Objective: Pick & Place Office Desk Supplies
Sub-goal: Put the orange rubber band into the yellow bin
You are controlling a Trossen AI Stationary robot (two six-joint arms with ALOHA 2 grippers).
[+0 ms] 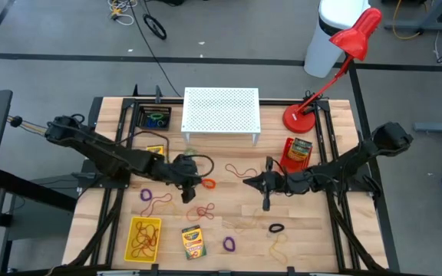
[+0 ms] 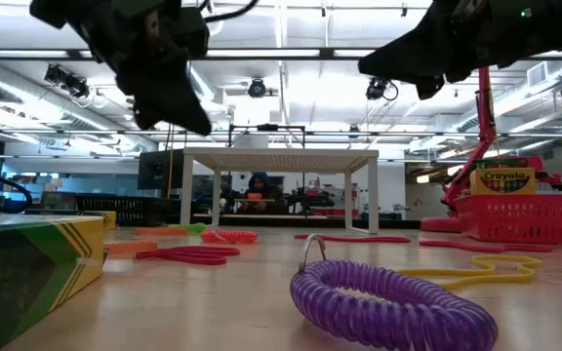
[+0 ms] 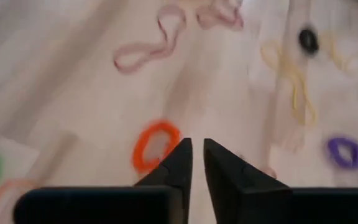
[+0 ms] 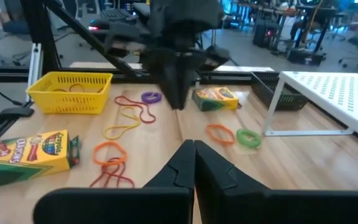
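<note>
The left gripper (image 1: 196, 181) hangs above the middle of the wooden tabletop (image 1: 321, 230), its two dark fingers (image 3: 178, 163) parted by a narrow gap and holding nothing. Just beside its tip, an orange elastic loop (image 3: 156, 144) lies flat on the wood. The right gripper (image 1: 249, 182) faces it from the other side, a little apart, with its fingers pressed together and empty. Office supplies are scattered across the near half of the tabletop. A crayon box (image 1: 193, 241) lies near the front edge, next to a yellow basket (image 1: 143, 238) that holds reddish rubber bands. A purple loop (image 1: 229, 244) rests beside the box, a second purple loop (image 1: 146, 195) lies on the left arm's side, and a black loop (image 1: 276, 228) sits towards the right. Thin reddish-tan rubber bands (image 1: 240, 170) and pale yellow ones (image 1: 278, 247) curl loosely between them. Another crayon box (image 1: 300, 149) stands in a red basket (image 1: 288, 160) on the right, just in front of the red desk lamp (image 1: 336, 65). A white perforated stand (image 1: 221, 111) occupies the back centre. Left of it, a dark tray (image 1: 154, 118) holds green and blue loops, and a further crayon box (image 1: 156, 149) lies just in front of that tray.
</note>
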